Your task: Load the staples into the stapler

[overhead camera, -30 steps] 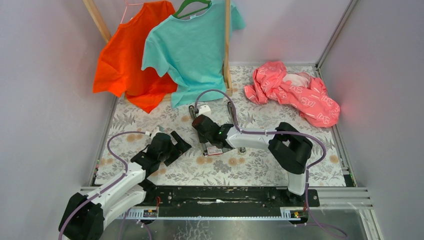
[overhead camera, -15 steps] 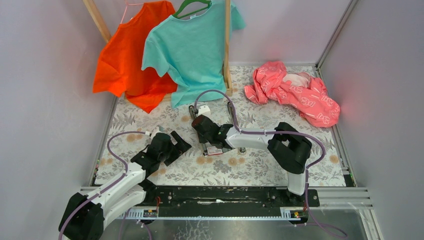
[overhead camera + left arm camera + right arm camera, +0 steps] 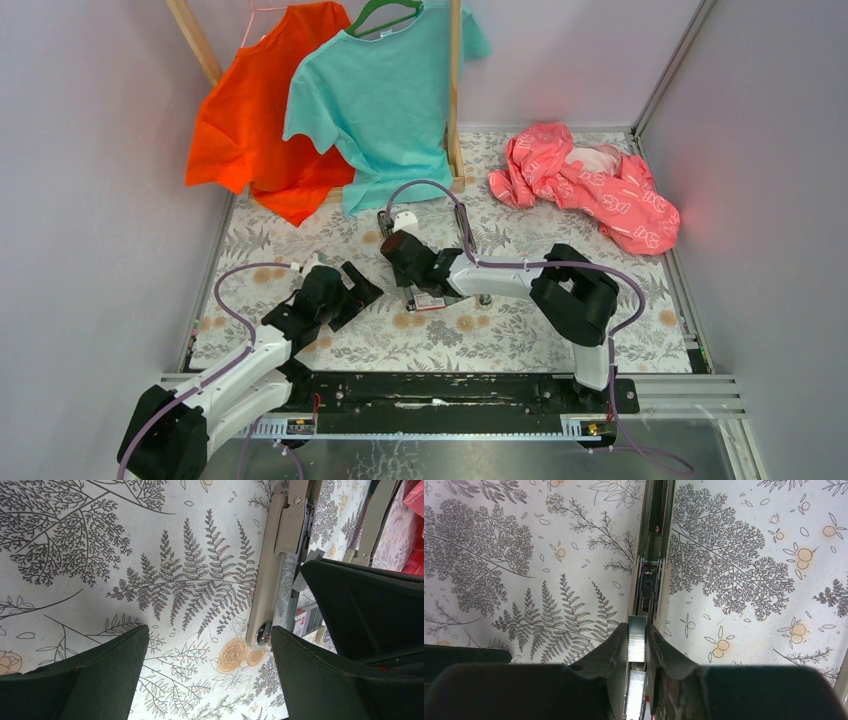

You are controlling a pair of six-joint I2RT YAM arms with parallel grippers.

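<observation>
The staples (image 3: 637, 642), a grey strip, are pinched in the right end effector (image 3: 637, 630) directly over the open channel of the stapler (image 3: 654, 555) on the table (image 3: 764, 540). If the strip is released while tilted, it could snag the rail or fall beside it. The left end effector (image 3: 208, 635) hovers wide open, bracing nothing, so a push might slide the stapler.

Mostly covered from above by the right gripper (image 3: 408, 255): the stapler (image 3: 392, 218), only its two ends seen. Half hidden beside the stapler's near end, under the same gripper: the staples box (image 3: 430, 300), print too small to read. Buried between the right fingers (image 3: 664, 655), over the stapler's channel: lower part of the staple strip (image 3: 637, 637).
</observation>
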